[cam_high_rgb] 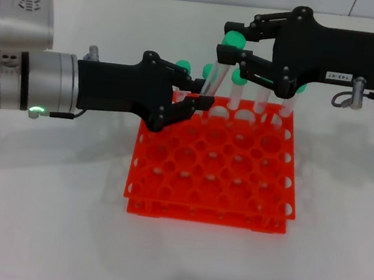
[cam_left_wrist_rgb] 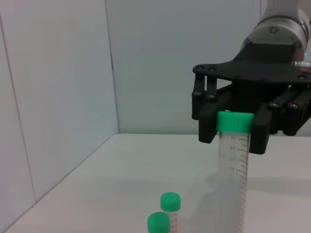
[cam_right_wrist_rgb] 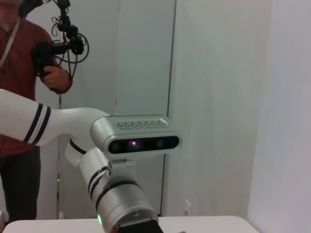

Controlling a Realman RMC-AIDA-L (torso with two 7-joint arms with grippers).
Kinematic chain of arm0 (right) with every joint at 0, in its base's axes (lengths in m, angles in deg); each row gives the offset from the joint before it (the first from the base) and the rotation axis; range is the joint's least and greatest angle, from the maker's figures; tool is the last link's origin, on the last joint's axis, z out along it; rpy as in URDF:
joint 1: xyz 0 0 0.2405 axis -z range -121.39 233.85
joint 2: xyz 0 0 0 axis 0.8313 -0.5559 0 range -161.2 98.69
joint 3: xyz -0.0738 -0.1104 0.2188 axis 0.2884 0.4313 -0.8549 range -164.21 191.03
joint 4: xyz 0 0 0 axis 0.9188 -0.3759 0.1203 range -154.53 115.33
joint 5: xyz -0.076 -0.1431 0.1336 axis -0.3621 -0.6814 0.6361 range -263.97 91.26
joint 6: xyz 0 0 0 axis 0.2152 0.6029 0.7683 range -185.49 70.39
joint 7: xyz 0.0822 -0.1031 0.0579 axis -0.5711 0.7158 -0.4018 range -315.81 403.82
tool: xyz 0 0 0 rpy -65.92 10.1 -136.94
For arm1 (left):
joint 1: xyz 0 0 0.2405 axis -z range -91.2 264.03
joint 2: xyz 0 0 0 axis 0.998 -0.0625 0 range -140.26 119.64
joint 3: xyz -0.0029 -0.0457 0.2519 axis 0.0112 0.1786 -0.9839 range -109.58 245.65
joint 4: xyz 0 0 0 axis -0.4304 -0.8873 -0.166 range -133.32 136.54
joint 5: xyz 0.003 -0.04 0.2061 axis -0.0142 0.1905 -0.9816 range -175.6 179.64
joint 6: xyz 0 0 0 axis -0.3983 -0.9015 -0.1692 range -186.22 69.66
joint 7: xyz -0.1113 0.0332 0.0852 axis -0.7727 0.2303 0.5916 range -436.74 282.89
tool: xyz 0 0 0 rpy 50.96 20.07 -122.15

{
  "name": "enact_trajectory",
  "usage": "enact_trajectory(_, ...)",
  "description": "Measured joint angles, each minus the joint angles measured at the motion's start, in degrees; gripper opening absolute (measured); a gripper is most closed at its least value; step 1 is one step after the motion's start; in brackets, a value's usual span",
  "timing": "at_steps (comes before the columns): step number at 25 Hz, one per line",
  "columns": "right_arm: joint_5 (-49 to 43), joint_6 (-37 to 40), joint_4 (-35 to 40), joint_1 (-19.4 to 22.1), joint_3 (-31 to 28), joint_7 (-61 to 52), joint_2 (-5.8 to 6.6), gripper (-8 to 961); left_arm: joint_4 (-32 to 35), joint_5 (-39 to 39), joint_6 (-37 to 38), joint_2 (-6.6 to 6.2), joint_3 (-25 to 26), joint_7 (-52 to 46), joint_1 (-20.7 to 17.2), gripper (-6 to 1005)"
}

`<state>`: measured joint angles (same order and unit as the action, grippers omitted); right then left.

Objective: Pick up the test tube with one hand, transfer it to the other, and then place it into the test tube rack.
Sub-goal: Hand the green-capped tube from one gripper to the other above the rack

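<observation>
White table; green-capped clear tube (cam_high_rgb: 213, 74)

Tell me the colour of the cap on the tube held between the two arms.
Green. The test tube cap shows best in the left wrist view, clamped in the right pincer.

White tabletop (cam_high_rgb: 39, 217), plain matte surface. Only item resting directly on it: orange-red test tube rack (cam_high_rgb: 213, 178), roughly centred, two-tiered, green-capped tubes (cam_high_rgb: 239, 78) standing in its far row.

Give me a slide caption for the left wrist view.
Right pincer clamps the green-capped test tube at its cap, two more capped tubes standing below.
</observation>
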<state>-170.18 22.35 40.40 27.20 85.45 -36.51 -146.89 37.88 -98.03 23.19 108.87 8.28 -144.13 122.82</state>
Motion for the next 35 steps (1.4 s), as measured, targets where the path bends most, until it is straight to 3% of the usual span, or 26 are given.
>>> enact_trajectory(21,0.89,-0.41,0.83,-0.07,1.35,-0.08,0.03,266,0.45,0.42,1.13,0.13,-1.07,-0.45,-0.63,350)
enact_trajectory(28,0.91,-0.54,0.84,-0.11,1.34,-0.08,-0.08,266,3.46,0.47,2.27,0.05,-0.91,-2.11,-3.12,354)
enact_trajectory(35,1.03,-1.05,0.84,-0.18,1.73,-0.08,-0.15,266,8.76,0.55,2.39,0.08,-0.78,-5.59,-6.73,557)
